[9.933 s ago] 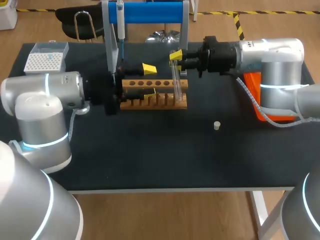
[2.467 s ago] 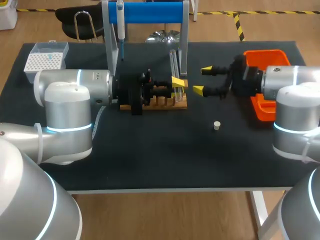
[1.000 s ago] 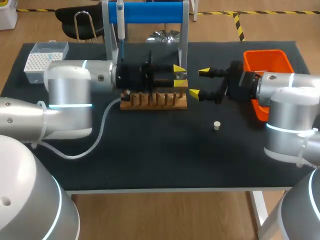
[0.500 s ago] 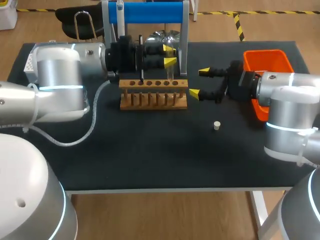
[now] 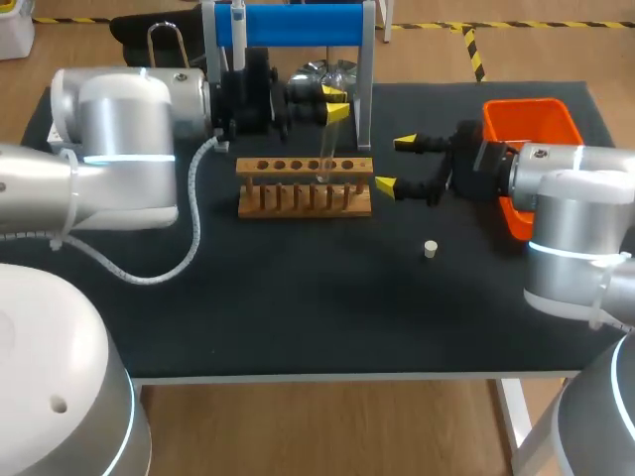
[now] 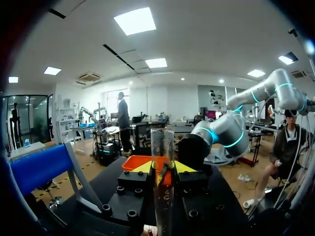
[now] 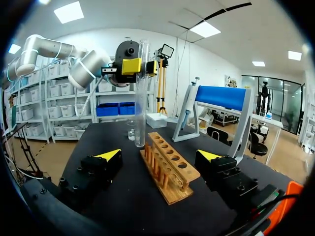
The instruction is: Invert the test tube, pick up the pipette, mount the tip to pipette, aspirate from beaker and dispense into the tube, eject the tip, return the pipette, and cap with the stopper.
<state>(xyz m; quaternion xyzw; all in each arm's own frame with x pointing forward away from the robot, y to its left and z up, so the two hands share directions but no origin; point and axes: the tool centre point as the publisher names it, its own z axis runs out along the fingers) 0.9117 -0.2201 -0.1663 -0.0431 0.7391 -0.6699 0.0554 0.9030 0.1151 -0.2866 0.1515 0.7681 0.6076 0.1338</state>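
My left gripper (image 5: 333, 103) is shut on a clear glass test tube (image 5: 325, 149), which hangs nearly upright with its lower end at the top of the wooden rack (image 5: 305, 186). In the left wrist view the tube (image 6: 162, 157) stands between the two yellow fingertips (image 6: 141, 167). The right wrist view shows the tube (image 7: 141, 93) and the left gripper (image 7: 132, 65) above the rack (image 7: 170, 164). My right gripper (image 5: 395, 165) is open and holds nothing, just right of the rack. The pipette (image 5: 238, 40) hangs on the blue stand (image 5: 298, 25). A small white stopper (image 5: 431, 249) lies on the mat.
An orange bin (image 5: 531, 124) sits at the right, behind my right arm. A small glass beaker (image 7: 131, 131) stands beyond the rack in the right wrist view. My left arm covers the tip box at the back left. A cable (image 5: 189, 248) loops over the mat on the left.
My left gripper has taken the tube from the right gripper and swung back and a little right, its wrist turning. The right arm has moved down and to the right, and its gripper has opened.
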